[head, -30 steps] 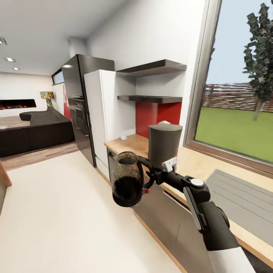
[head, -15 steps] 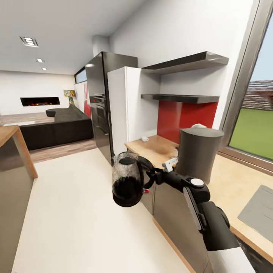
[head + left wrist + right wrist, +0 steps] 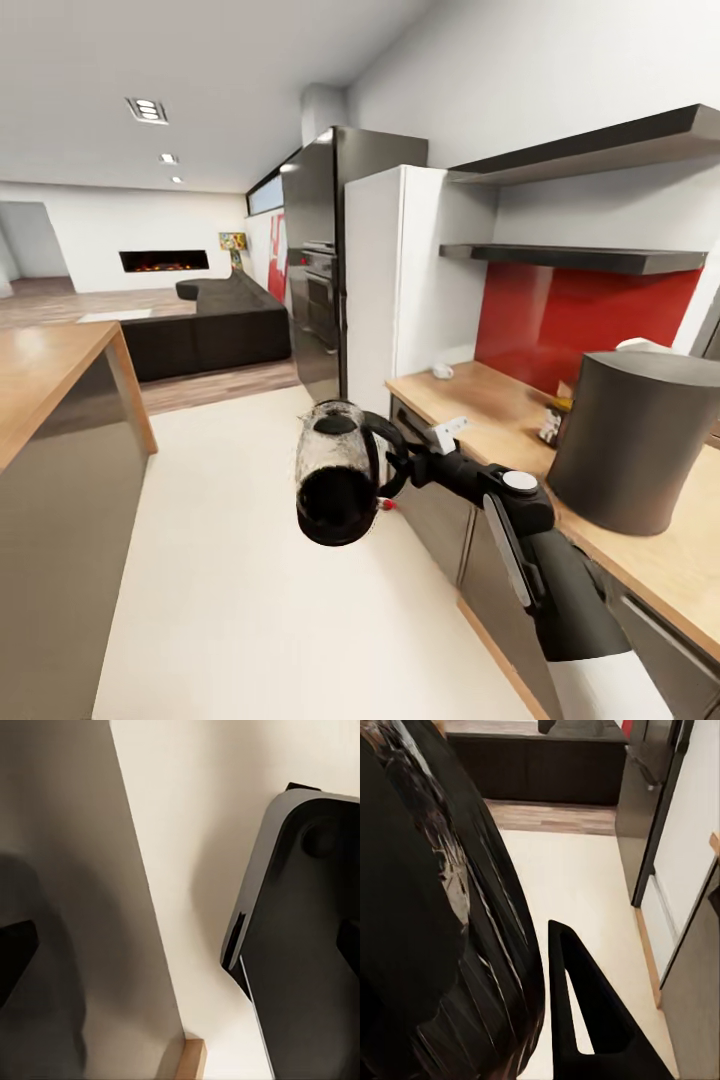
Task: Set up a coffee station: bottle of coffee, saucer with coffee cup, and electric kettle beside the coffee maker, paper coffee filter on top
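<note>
My right gripper (image 3: 400, 468) is shut on the looped handle of the electric kettle (image 3: 335, 476), which hangs over the floor in front of the cabinet fronts. The kettle's dark translucent body (image 3: 435, 922) looms close in the right wrist view. The coffee maker (image 3: 628, 440) stands on the kitchen countertop (image 3: 480, 405) at the right, with the pale paper coffee filter (image 3: 645, 346) on top. The bottle of coffee (image 3: 551, 421) sits just beside it. A tiny white coffee cup (image 3: 441, 371) stands at the counter's far end. The kitchen shelf (image 3: 590, 258) runs above. My left gripper (image 3: 180, 945) is open over the floor.
A wood-topped island (image 3: 50, 375) stands at the left, and pale floor (image 3: 230, 560) runs between it and the counter. Beyond are a white tall cabinet (image 3: 400, 285), a black oven tower (image 3: 320, 270) and a dark sofa (image 3: 220, 330).
The whole view has swung left: the window has left the picture and the island has come in. The kettle stays held in the same place in front of me.
</note>
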### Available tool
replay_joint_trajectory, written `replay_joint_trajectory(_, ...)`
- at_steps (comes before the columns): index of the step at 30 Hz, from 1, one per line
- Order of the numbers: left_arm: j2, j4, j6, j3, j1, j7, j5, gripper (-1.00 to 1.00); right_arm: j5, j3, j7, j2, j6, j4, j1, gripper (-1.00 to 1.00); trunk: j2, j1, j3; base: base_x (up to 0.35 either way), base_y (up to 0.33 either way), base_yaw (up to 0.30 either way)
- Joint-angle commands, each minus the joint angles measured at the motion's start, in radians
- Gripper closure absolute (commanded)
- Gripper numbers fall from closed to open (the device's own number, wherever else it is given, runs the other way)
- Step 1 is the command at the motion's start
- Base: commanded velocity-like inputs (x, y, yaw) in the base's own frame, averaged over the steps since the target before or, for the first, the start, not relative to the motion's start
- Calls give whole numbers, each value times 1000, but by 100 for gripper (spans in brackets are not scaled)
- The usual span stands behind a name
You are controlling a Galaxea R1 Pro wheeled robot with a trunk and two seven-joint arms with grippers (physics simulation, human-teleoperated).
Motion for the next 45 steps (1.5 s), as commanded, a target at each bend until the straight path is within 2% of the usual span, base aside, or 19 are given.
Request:
replay_joint_trajectory(1,0,-1,-2,-9,0,3,7,-100,6,-1,8,0,3,-1,0,100,-1,1,-2,285,204,210)
replay_joint_trajectory(7,-1,-1,-2,-9,0,3,7,-100,6,-1,8,-1,3,0,0,100,-1,1,-5,288,201,115)
replay_joint_trajectory(45,-3,-22,-1,-9,-1,3,1,-100,8,-9,11,-6,2,-2,-1,100,-1,1,-6,289,199,1)
